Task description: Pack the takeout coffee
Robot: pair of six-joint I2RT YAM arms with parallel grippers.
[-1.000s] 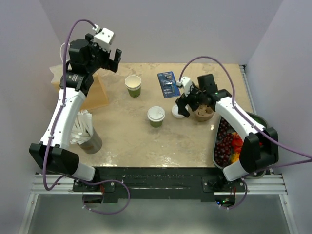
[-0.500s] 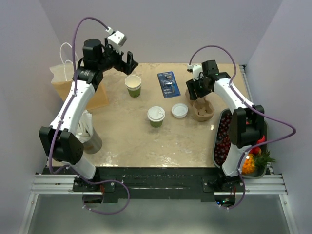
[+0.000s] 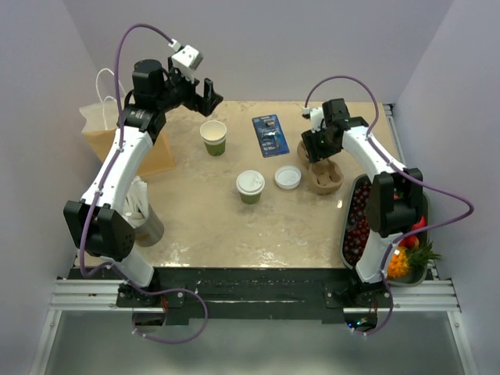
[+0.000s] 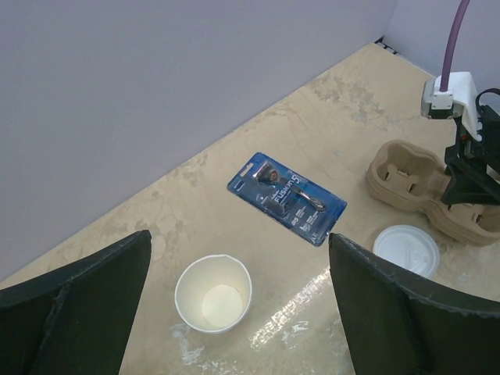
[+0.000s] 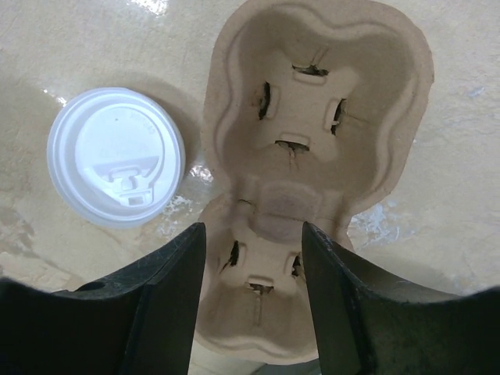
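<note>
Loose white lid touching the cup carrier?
Apart. The right wrist view shows a thin strip of tabletop between the white lid and the left edge of the cardboard cup carrier.

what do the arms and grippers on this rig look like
The left arm and right arm both have white shells with black joints and black bases. A purple cable loops off each arm. A small white boxy camera housing sits at each wrist. The left gripper and right gripper have broad matte black fingers. No markings are readable.
</note>
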